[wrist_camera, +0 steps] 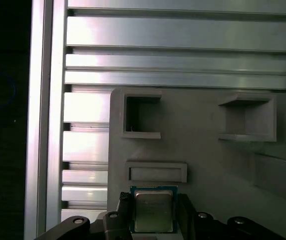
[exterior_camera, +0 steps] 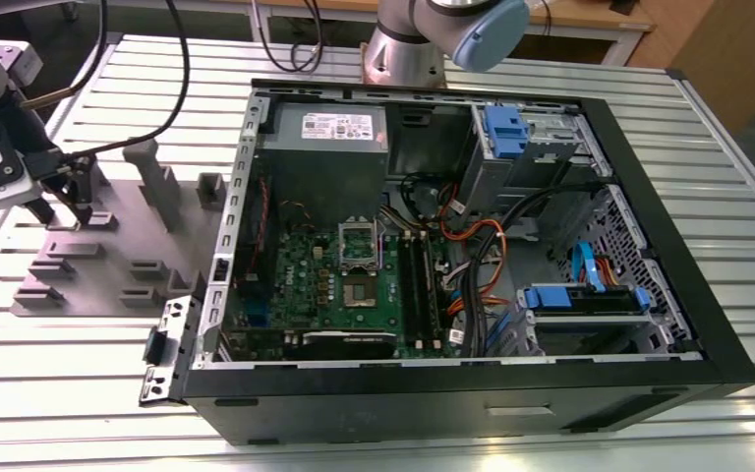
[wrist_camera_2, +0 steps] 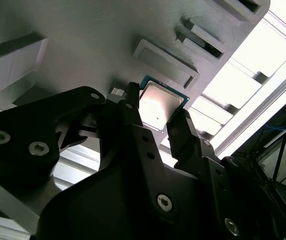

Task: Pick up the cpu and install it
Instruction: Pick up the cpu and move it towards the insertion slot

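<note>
The cpu (wrist_camera_2: 158, 104) is a small flat square chip with a silvery top and a thin dark rim. It sits between my two black fingers, just over the grey blocky fixture (wrist_camera_2: 83, 45). In the first wrist view the cpu (wrist_camera: 152, 212) lies between the fingers, close to a shallow raised frame on the fixture (wrist_camera: 197, 145). My gripper (wrist_camera_2: 157, 114) (wrist_camera: 152, 199) is shut on the cpu, one finger against each side edge. In the exterior view my gripper (exterior_camera: 66, 202) hangs over the fixture (exterior_camera: 115, 256) at that view's left, outside the computer case.
An open black computer case (exterior_camera: 692, 324) lies on the slatted aluminium table (exterior_camera: 719, 147). Inside it are a green motherboard (exterior_camera: 312, 285), a grey power supply (exterior_camera: 325, 147), blue drive brackets and orange and black cables. The arm's base (exterior_camera: 411, 49) stands behind the case. A cable hangs near my wrist.
</note>
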